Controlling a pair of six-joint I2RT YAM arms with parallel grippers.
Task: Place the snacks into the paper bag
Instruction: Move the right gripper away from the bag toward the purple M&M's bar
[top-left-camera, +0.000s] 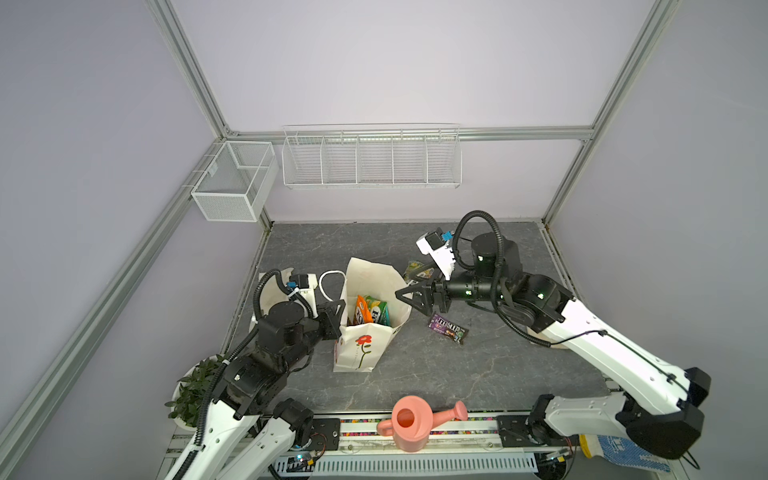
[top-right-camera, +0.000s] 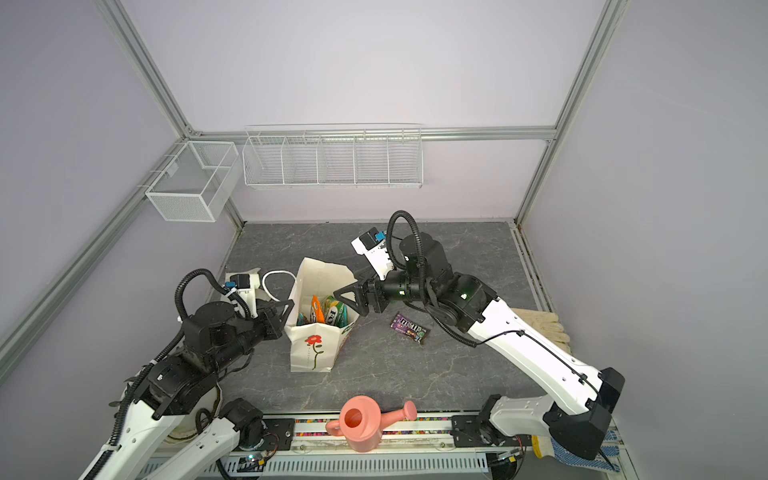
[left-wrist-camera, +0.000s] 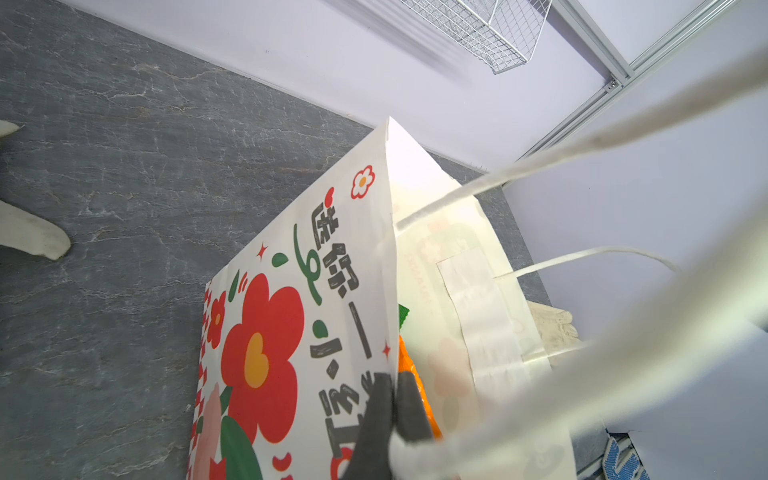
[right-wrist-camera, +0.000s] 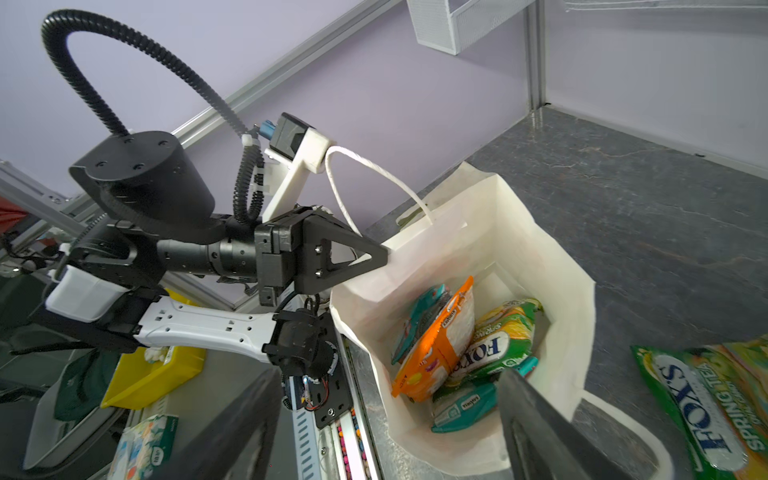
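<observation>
1. Right gripper (top-left-camera: 405, 297): spread wide, gripping nothing, hovering at the right rim of the paper bag (top-left-camera: 361, 349), just over its open mouth.
2. Left gripper (right-wrist-camera: 374, 255): pinched tight on the bag's left rim, propping the mouth open and the bag upright.
3. Inside the bag: orange FOX'S bag (right-wrist-camera: 440, 345), green-yellow FOX'S bag (right-wrist-camera: 498, 340) and a teal-white pack (right-wrist-camera: 461, 405), standing loosely on end.
4. Outside, on the grey tabletop (top-left-camera: 478, 374): purple M&M's pack (top-left-camera: 448, 328) lying flat just right of the bag, near the right gripper; FOX'S Spring Tea bag (right-wrist-camera: 706, 403) flat beside the bag's far right corner.
5. Step in hand, most likely: fetching the next packet. Best begun by rising straight up, clear of the rim and the cord handle (top-left-camera: 328, 286).
6. Then down onto the M&M's pack across its short width, low to the table, closing firmly given the slippery glossy film.
7. No slackening of the left pinch meanwhile; otherwise a risk of the bag slumping or tipping.
</observation>
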